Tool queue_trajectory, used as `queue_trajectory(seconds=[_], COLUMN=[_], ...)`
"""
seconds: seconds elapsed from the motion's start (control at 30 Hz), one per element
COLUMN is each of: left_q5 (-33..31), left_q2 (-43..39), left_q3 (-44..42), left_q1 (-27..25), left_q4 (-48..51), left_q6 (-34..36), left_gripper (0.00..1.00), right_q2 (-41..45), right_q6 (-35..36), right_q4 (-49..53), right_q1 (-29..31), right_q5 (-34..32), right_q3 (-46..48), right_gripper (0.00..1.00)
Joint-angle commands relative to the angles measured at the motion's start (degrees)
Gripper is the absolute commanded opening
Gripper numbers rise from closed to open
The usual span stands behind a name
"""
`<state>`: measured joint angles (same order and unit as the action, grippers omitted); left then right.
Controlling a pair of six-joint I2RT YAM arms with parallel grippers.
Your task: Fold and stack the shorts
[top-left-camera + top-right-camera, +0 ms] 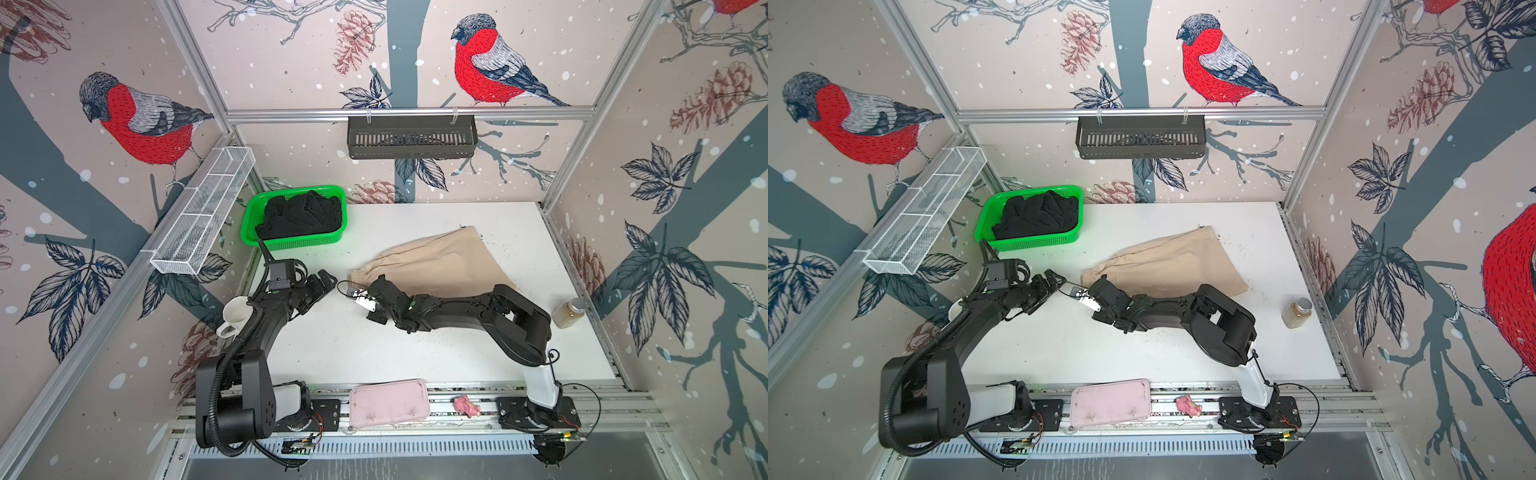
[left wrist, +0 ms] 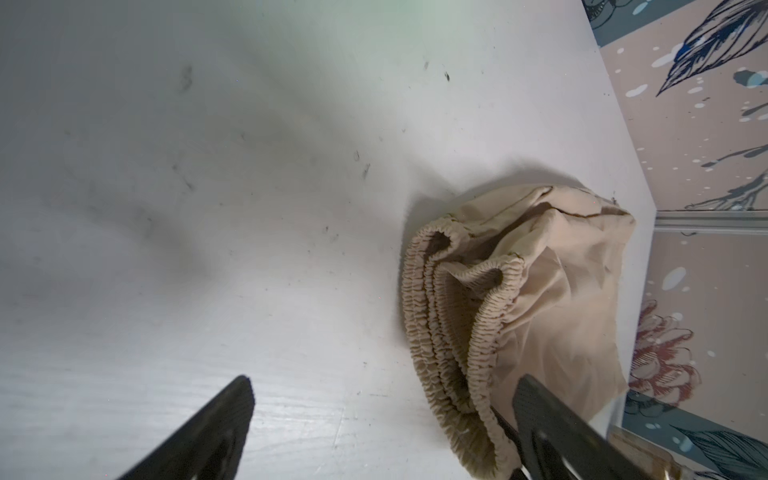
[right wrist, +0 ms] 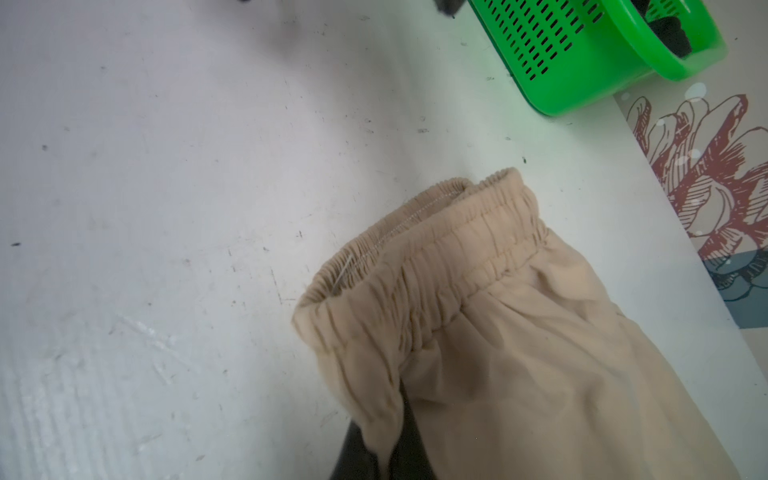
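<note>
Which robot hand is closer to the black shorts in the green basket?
The left. The left gripper hangs open just in front of the green basket holding the black shorts; the right gripper is farther, pinching the beige shorts.

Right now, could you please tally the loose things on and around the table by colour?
Beige: 1, the beige shorts
Black: 1, the black shorts in the basket
Green: 1, the green basket
White: 1, the white mug
Amber: 1, the jar
Pink: 2, the pink tray and the pink rag
Total: 7
</note>
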<state>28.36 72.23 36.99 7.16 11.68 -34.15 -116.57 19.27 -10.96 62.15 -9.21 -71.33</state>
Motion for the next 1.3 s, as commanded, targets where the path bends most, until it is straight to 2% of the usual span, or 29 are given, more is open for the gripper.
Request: queue_trajectory(seconds=[0.0, 0.2, 0.63, 0.97, 1.07, 1.27], left_q5=[7.71, 14.03, 12.54, 9.25, 9.03, 9.41], left_q2=[-0.89, 2.35, 12.67, 17.23, 18.69, 19.92], left_q3=[-3.16, -7.96, -7.43, -3.77, -2.57, -0.02], left_q1=[0.05, -0.80, -7.08, -7.60, -7.60, -7.62], left_q4=[-12.43, -23.14, -27.27, -26.71, -26.36, -23.56], left_q6=[-5.65, -12.07, -12.89, -9.99, -8.67, -6.10], left_gripper=[0.97, 0.97, 0.97, 0.96, 0.81, 0.33], right_q2=[1.08, 0.83, 1.06, 1.44, 1.77, 1.81], right_q6=[-3.35, -4.21, -3.91, -3.01, -3.12, -3.57], right_q4=[-5.65, -6.44, -8.61, -8.68, -8.21, -6.96], right_q1=[0.07, 0.40, 0.52, 1.25, 1.48, 3.01], right_q5=[1.65, 1.47, 0.54, 1.97, 3.34, 5.55], right_q3=[1.07, 1.46, 2.51, 2.91, 3.09, 1.71], right_gripper=[0.01, 0.01, 0.00, 0.01, 0.00, 0.03])
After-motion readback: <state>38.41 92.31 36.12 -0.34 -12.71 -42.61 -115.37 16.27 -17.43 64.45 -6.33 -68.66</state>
